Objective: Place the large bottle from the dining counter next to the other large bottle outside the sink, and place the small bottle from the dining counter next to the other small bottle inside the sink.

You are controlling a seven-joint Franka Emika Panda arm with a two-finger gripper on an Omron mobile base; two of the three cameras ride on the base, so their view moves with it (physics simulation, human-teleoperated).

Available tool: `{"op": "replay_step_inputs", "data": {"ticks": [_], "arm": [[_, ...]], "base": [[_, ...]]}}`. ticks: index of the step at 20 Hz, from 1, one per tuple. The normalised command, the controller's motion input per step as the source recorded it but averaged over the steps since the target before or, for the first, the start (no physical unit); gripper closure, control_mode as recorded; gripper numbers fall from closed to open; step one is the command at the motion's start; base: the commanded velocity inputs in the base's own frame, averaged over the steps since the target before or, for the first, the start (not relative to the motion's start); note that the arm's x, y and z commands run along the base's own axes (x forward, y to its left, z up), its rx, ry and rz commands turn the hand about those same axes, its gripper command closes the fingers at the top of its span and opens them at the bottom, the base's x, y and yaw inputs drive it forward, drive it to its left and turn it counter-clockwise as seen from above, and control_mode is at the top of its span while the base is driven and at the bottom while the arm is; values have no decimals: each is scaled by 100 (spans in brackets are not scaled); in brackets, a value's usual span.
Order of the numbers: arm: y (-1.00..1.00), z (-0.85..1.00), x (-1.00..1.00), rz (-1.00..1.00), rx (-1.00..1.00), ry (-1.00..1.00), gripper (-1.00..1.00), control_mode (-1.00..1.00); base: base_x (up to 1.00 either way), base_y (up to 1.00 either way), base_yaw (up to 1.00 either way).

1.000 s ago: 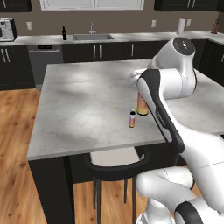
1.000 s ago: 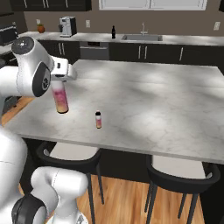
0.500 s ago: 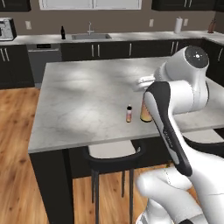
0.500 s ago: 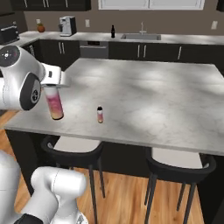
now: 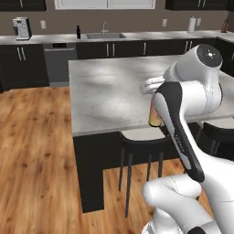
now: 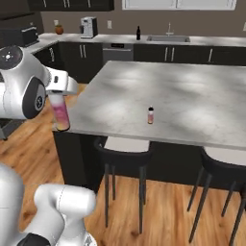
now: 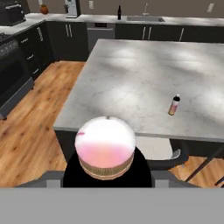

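Clamped around the upper part of the large bottle [image 6: 60, 112], the claw [image 6: 56, 92] is carrying it upright, clear of the dining counter [image 6: 192, 91] and hanging just off its near corner. Back on the marble, the small bottle [image 6: 151, 115] is standing alone — well apart from the large one — while the black bottle [image 6: 138, 33] is waiting on the wall counter beside the sink [image 6: 170, 38].

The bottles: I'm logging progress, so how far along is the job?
Nothing is placed yet. In hand: the pincer grips the large pink-yellow bottle, at the dining counter corner. Left: setting it beside the black bottle near the sink, then moving the small bottle, which stands on the counter.
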Motion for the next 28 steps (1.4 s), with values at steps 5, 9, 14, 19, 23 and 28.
{"op": "replay_step_inputs", "data": {"ticks": [5,9,14,19,23,28], "arm": [[0,0,0,0,0,0,100,100],[0,0,0,0,0,0,100,100],[0,0,0,0,0,0,100,100],[0,0,0,0,0,0,100,100],[0,0,0,0,0,0,100,100],[0,0,0,0,0,0,100,100]], "base": [[-38,100,0],[-12,100,0],[69,81,-3],[97,58,-4],[100,58,-4],[98,70,-4]]}}
